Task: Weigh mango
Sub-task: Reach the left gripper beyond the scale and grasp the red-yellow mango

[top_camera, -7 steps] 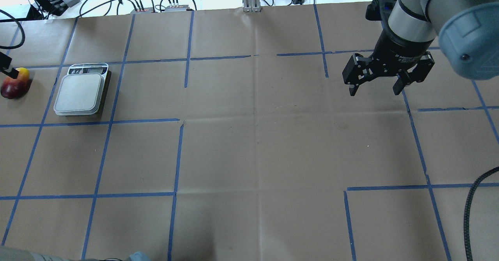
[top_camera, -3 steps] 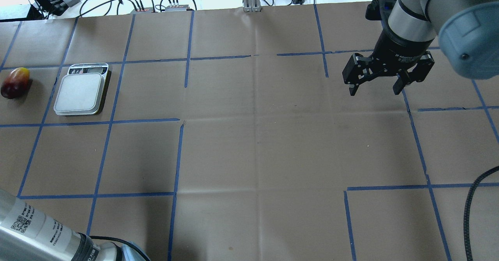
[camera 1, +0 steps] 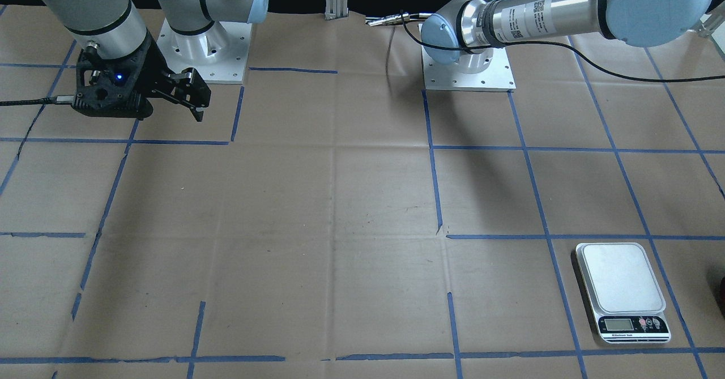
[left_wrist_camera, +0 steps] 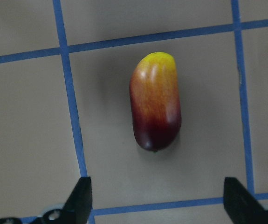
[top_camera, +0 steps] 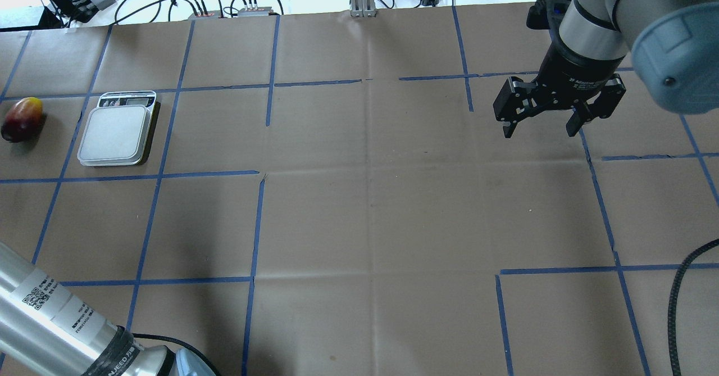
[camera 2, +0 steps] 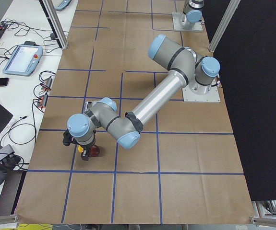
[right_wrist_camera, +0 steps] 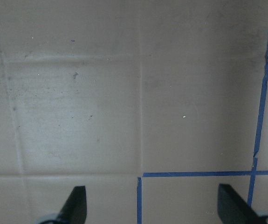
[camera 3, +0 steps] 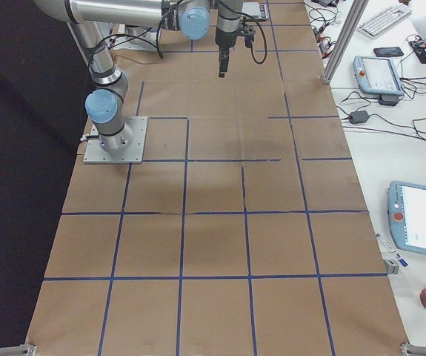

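The mango [top_camera: 21,119] lies on the counter [top_camera: 371,224] at the left edge of the overhead view, in the upper left of the frame. It sits left of the scale [top_camera: 115,134] and apart from it, with a blue tape line [top_camera: 72,140] between them. The scale platform carries nothing. In the left wrist view the mango [left_wrist_camera: 155,101] occupies the middle of the frame, its yellow end toward the top and its dark red end toward the bottom. The left tool [left_wrist_camera: 157,193] is spread wide: its two fingertips [left_wrist_camera: 80,193] show at the lower corners of that frame, on either side of the fruit and clear of it. In the exterior left view the left arm [camera 2: 162,98] reaches from its base out to the lower left of the frame, wrist bent down, tool pointing at the counter over the mango [camera 2: 94,151]. The right arm [top_camera: 595,22] enters the overhead view at the upper right. The right tool [top_camera: 539,133] hangs above the counter with its fingers spread and holds nothing.
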Robot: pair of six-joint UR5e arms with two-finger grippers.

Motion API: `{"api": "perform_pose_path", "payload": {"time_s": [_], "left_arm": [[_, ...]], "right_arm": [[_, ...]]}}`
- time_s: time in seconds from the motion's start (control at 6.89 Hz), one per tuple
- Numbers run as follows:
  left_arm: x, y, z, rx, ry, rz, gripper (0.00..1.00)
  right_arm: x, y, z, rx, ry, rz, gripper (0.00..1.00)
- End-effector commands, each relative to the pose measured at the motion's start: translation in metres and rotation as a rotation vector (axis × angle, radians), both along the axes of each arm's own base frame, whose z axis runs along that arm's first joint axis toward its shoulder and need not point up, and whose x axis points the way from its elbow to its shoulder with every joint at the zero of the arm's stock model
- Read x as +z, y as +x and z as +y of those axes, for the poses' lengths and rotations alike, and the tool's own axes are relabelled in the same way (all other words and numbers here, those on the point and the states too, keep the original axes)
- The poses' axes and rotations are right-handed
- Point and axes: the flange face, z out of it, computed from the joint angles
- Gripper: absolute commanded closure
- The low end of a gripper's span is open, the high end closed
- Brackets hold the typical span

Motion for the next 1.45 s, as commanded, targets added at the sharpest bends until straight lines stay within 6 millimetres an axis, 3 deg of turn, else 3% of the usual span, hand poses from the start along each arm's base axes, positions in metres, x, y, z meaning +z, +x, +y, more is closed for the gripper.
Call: {"api": "perform_pose_path", "payload": {"time_s": [0.0, 0.44, 0.73, 0.87, 1.02, 1.16, 1.31], "left_arm": [[-0.052, 0.002, -0.005, -0.004, 0.042, 0.044, 0.01], [-0.089, -0.004, -0.017, -0.001, 0.057, 0.053, 0.01], [-0.095, -0.003, -0.021, -0.004, 0.045, 0.041, 0.02], [-0.096, -0.004, -0.022, -0.006, 0.046, 0.042, 0.07], [-0.095, -0.004, -0.022, -0.006, 0.045, 0.041, 0.2], [-0.089, -0.004, -0.022, -0.006, 0.038, 0.036, 0.44], [-0.082, -0.004, -0.023, -0.006, 0.031, 0.031, 0.54]], "right_arm": [[0.0, 0.0, 0.0, 0.0, 0.0, 0.0, 0.0], [0.0, 0.0, 0.0, 0.0, 0.0, 0.0, 0.0], [0.0, 0.0, 0.0, 0.0, 0.0, 0.0, 0.0], [0.0, 0.0, 0.0, 0.0, 0.0, 0.0, 0.0], [0.0, 0.0, 0.0, 0.0, 0.0, 0.0, 0.0], [0.0, 0.0, 0.0, 0.0, 0.0, 0.0, 0.0], [0.0, 0.0, 0.0, 0.0, 0.0, 0.0, 0.0]]}}
